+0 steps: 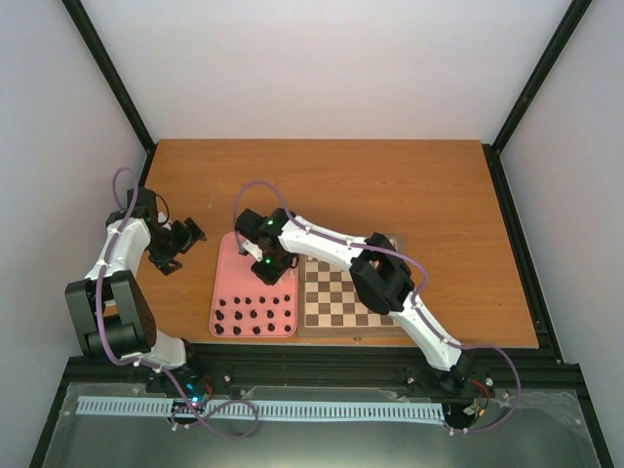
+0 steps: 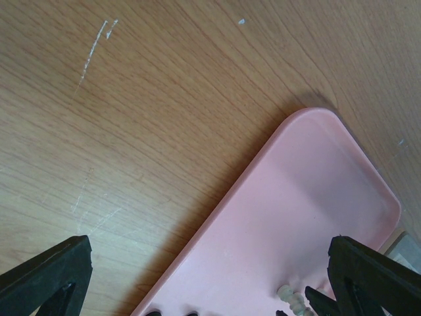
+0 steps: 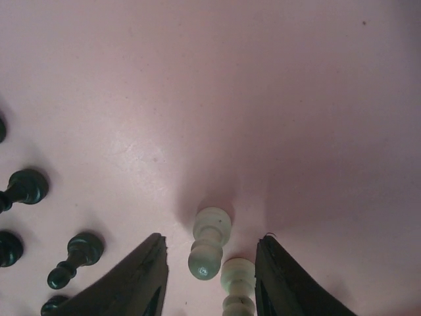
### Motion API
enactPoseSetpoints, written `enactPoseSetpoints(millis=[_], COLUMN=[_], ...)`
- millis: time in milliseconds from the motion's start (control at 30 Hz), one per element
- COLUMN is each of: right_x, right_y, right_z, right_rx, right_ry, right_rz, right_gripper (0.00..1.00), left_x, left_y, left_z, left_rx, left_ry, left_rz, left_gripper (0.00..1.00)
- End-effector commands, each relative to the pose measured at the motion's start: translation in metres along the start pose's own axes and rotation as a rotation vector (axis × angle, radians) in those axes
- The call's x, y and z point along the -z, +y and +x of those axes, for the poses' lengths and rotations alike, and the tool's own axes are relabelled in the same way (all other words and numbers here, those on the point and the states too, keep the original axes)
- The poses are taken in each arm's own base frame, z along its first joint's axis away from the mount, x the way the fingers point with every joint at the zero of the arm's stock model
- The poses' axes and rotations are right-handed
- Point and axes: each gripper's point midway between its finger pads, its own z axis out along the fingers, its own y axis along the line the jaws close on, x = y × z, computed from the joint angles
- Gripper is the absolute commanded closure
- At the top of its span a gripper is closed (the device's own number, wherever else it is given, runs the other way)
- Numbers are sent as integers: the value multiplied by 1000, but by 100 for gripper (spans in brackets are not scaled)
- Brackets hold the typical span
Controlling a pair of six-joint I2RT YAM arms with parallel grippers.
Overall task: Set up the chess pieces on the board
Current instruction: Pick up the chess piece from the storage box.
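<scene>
surface (image 1: 390,185): 1 board (image 1: 331,292), 1 pink tray (image 1: 229,283), 2 arms

- board sits at the near edge of the surface, a bit right of centre, and its far half is partly covered by the right arm (image 1: 380,278)
- pink tray is just beside the board's left side, also at the near edge. Whether the two touch: cannot tell
- cream pieces (image 3: 209,242): 2 counted in the right wrist view, both lying on the tray floor in its far half, toward the far edge of the surface. They are just beside each other, and the second one (image 3: 238,283) is cut by the bottom of the frame. The overhead view hides them under the right wrist. The left wrist view shows a small cream bit at its bottom edge, too small to count
- black pieces (image 1: 255,316): about fifteen from overhead, in three loose rows on the near half of the tray, too small for an exact count. The right wrist view catches 5 of them, left of the jaws, some clipped by the frame

right jaws: partly spread and closing, low over the tray, straddling both cream pieces. There is a clear gap between the left finger (image 3: 141,283) and the first piece. The other finger is just beside the second piece, contact cannot be told. Nothing is grasped

left arm (image 1: 122,244): out past the tray's far-left corner, toward the left edge of the surface. Its jaws are fully spread, fingers (image 2: 52,276) at the two bottom corners of its wrist view, holding nothing, looking down at bare wood and the tray corner
</scene>
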Motion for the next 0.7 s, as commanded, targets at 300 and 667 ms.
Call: enactPoseSetpoints(millis=[300,667], right_x=[-1,96], right_y=[-3,-22], right_z=[-3,-47], right_rx=[-8,-67], right_ry=[-3,-263], right_rz=[27,54], right_gripper=[89,90], left_x=[5,6], left_y=[-6,-5], left_z=[-4,-4], left_rx=[-19,-20], left_ry=[-23,-23], left_rz=[28,25], left_gripper=[0,0])
